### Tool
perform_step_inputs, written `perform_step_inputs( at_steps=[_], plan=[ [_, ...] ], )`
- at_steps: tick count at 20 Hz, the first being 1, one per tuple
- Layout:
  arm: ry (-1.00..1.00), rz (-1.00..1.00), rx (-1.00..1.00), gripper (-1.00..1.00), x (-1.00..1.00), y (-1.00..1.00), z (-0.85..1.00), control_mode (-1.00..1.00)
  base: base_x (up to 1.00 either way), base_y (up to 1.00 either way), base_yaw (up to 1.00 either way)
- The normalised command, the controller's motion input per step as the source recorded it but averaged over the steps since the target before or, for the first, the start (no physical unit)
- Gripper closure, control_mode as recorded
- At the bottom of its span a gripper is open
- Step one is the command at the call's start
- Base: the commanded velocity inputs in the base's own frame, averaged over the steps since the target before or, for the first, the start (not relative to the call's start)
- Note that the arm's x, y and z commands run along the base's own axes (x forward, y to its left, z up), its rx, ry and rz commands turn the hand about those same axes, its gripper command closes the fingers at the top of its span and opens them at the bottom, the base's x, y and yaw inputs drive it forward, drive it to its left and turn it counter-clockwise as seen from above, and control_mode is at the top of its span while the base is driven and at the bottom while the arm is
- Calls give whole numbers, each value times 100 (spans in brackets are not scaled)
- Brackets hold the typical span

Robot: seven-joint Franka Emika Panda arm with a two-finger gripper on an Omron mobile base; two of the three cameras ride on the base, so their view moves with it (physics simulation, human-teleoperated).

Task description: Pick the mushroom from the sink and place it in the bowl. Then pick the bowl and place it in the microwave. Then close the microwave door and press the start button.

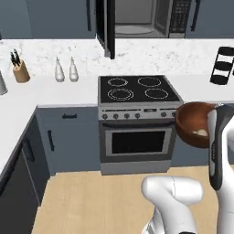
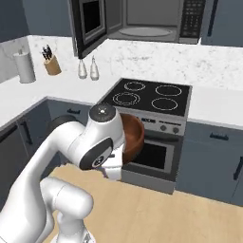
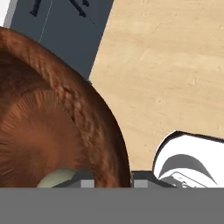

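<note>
End effector [image 3: 113, 180] grips one bowl [image 3: 52, 127] holding one mushroom [image 3: 57, 178].

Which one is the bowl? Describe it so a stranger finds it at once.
Start at the stove under the open microwave. In front of its oven door, off the floor, hangs the bowl: round, deep, reddish-brown and wood-grained, with a pale mushroom lying inside it.

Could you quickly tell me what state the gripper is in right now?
Gripper: closed on the rim of the bowl, held up off the floor, with the mushroom inside it.
</note>
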Motion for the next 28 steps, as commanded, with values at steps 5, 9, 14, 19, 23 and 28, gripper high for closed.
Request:
perform_step_inputs(
  at_steps=[5, 9, 14, 19, 23, 28],
  plan=[
    [0, 0, 0, 100, 0, 0, 0, 100, 100, 75, -27],
    [0, 0, 0, 100, 0, 0, 0, 100, 100, 33, -2],
    [0, 0, 0, 100, 0, 0, 0, 100, 98, -37, 0],
    [0, 0, 0, 100, 0, 0, 0, 100, 99, -25, 7],
    [0, 0, 0, 100, 0, 0, 0, 100, 76, -23, 19],
    [0, 0, 0, 100, 0, 0, 0, 100, 20, -45, 3]
  ],
)
